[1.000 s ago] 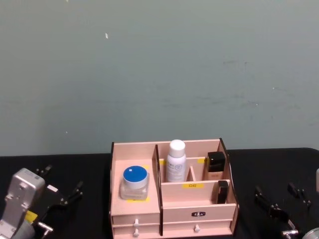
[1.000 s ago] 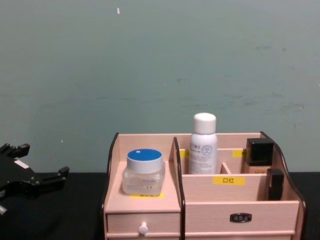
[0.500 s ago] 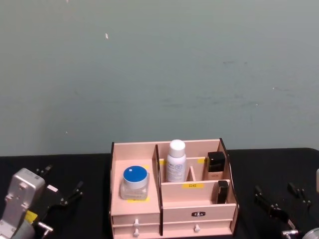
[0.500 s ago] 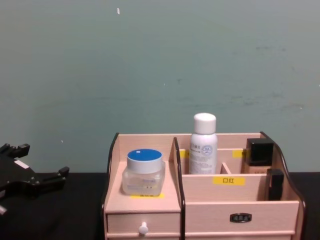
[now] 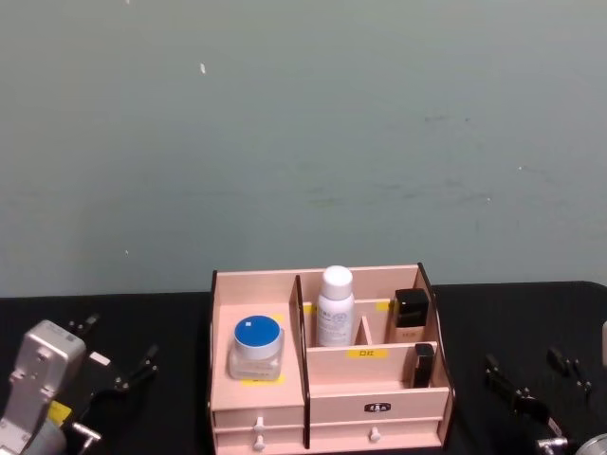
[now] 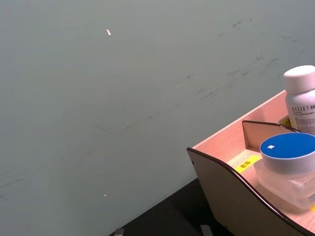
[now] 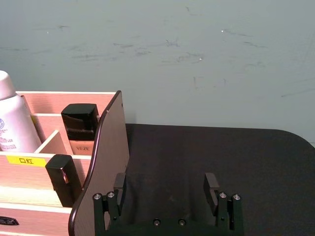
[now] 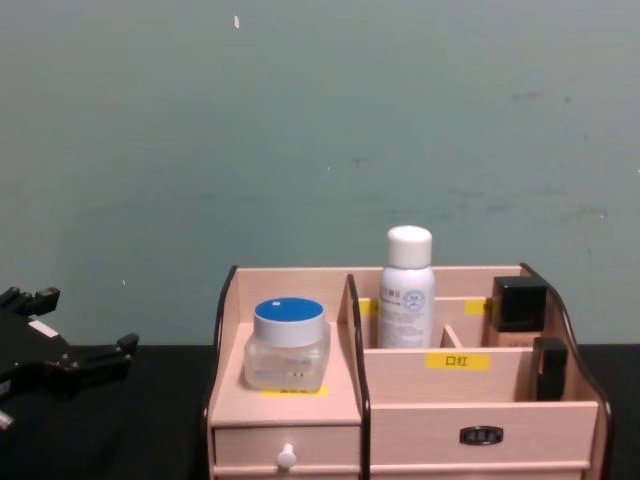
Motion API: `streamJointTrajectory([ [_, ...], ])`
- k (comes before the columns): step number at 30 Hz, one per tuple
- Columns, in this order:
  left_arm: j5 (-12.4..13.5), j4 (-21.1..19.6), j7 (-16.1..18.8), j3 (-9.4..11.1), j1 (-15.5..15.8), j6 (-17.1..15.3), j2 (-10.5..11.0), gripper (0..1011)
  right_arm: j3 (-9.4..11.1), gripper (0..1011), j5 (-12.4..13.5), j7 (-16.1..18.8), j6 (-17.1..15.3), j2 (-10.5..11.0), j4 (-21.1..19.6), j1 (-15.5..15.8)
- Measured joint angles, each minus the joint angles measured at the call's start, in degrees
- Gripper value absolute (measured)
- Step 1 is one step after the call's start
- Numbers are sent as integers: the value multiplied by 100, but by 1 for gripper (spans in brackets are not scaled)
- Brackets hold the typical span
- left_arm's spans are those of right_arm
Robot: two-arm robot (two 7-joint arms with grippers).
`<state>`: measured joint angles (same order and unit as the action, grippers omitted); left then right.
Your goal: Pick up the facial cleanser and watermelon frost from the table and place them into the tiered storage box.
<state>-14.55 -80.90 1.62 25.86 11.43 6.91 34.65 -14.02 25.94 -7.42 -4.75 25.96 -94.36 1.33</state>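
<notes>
We find the facial cleanser point(image 5: 335, 306) upright in the tiered storage box's point(image 5: 374, 387) far middle compartment, the watermelon frost point(image 5: 256, 347) on its left shelf — both placed. Left gripper point(image 5: 119, 371) and right gripper point(image 5: 531, 382) flank the box, spread wide, holding nothing — apparently retracted.

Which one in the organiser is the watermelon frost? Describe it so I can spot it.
Find the tiered storage box on the black table. The watermelon frost sits in its wide left compartment. It is the squat clear jar with a blue lid, unlike the tall white facial cleanser.
</notes>
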Motion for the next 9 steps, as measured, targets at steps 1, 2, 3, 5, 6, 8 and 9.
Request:
streamJointTrajectory([
  [1,0,0,0,0,0,0,0,1001,0,1003,0,0,0,0,0,0],
  [2,0,0,0,0,0,0,0,1001,0,1003,0,0,0,0,0,0],
  [3,0,0,0,0,0,0,0,1001,0,1002,0,0,0,1,0,0],
  [5,0,0,0,0,0,0,0,1001,0,1003,0,0,1,0,0,0],
  [6,0,0,0,0,0,0,0,1001,0,1003,0,0,0,0,0,0],
  [8,0,0,0,0,0,0,0,1001,0,1002,0,0,1,0,0,0],
  [9,0,0,0,0,0,0,0,1001,0,1002,0,0,1,0,0,0],
])
